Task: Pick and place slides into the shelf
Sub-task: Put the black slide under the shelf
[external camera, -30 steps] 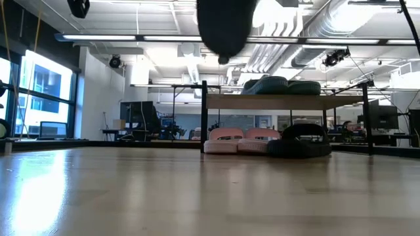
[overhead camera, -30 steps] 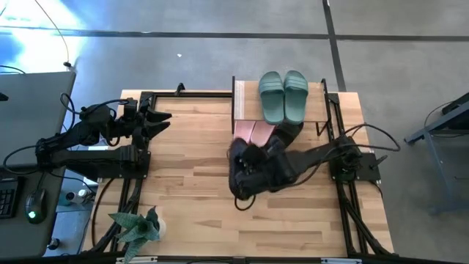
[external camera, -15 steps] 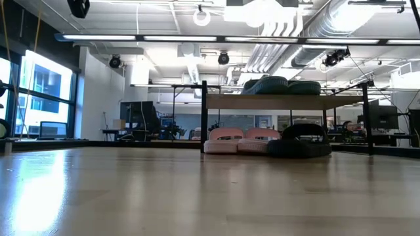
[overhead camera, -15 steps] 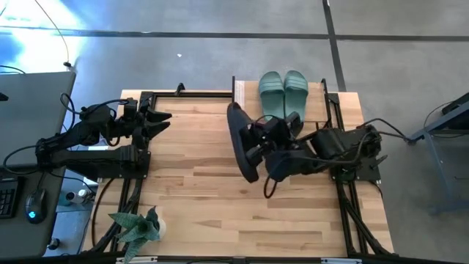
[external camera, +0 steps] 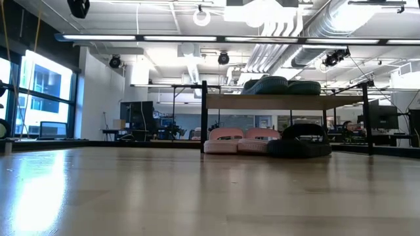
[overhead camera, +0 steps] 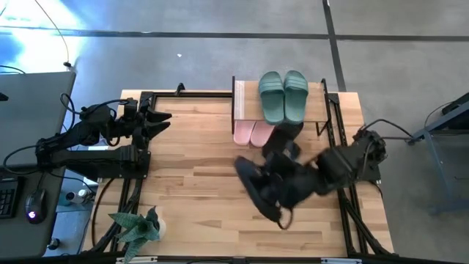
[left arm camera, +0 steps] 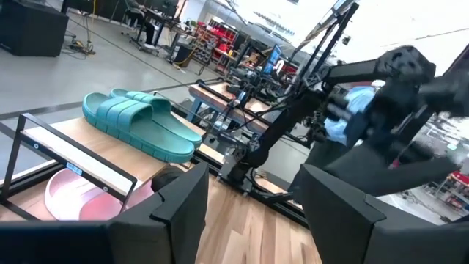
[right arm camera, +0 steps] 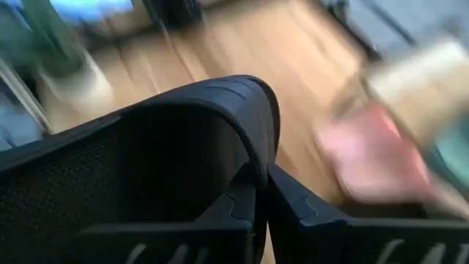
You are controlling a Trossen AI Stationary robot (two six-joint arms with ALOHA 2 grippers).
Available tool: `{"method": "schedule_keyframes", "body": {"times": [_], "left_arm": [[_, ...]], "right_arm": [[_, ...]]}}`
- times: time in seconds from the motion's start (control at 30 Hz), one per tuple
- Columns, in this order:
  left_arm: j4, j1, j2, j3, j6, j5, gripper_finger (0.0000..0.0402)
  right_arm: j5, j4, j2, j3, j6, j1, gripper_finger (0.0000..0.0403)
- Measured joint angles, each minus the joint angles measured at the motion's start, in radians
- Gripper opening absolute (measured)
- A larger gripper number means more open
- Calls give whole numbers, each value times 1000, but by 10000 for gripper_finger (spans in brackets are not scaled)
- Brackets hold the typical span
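Note:
My right gripper (overhead camera: pixel 282 189) hangs over the table's middle, shut on a black slide (overhead camera: pixel 253 183) held above the wood; the low view does not show it. The shelf (overhead camera: pixel 238 106) stands at the far edge. Two sage green slides (overhead camera: pixel 283 95) lie on its top board. Two pink slides (overhead camera: pixel 251 133) and a second black slide (overhead camera: pixel 287 135) rest soles down on the level below. The low view shows the same green slides (external camera: pixel 279 85), pink slides (external camera: pixel 239 141) and black slide (external camera: pixel 302 141). My left gripper (overhead camera: pixel 160 121) waits open at the table's left. My right gripper (right arm camera: pixel 260 194) pinches the black slide's wide strap at its edge (right arm camera: pixel 253 147) between the two fingers (right arm camera: pixel 300 213). The slide is lifted clear of the table and lies slantwise in the high view. Blur hides how far back it reaches.
A potted plant (overhead camera: pixel 138 227) stands at the table's near left corner. Black frame rails (overhead camera: pixel 341 117) run beside the shelf on the right. Bare wood (overhead camera: pixel 190 176) lies between the two arms. Beyond the table are desks and equipment.
My right gripper, still shut on the black slide, has risen out of the low view. It swung the slide first toward the shelf, then back toward the near edge. The slide has turned about and now lies slantwise over the table's middle.

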Motion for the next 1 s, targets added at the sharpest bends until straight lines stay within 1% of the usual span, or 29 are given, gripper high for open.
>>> {"method": "schedule_keyframes", "body": {"times": [0.03,0.07,0.13,0.2,0.27,0.33,0.4,0.53,0.63,0.83,0.93,1.0], "left_arm": [[0,0,0,0,0,0,198],[0,0,0,0,0,0,198],[-1,0,0,0,0,0,198],[-2,0,0,0,0,0,198],[-3,0,0,0,0,0,198],[-5,-1,0,0,0,0,198],[-5,0,0,0,0,3,198],[-5,0,0,0,0,3,198],[-4,0,0,0,0,3,198],[-4,0,0,0,0,2,198],[-4,0,0,0,0,0,198],[-4,0,0,0,0,0,198]], "right_arm": [[-16,-83,0,-12,61,27,0],[-33,-119,0,-32,111,51,0],[-26,-84,-26,-119,98,99,0],[-11,-89,-41,-187,122,139,0],[-56,-85,-93,-332,128,153,0],[-100,-104,-122,-486,195,162,0],[-154,-87,-158,-671,246,165,0],[-132,-100,-225,-966,381,173,0],[-101,-91,-245,-1126,442,149,0],[-111,-89,-257,-1355,447,84,0],[-102,-52,-257,-1421,462,59,0],[-91,10,-257,-1443,427,32,0]]}}
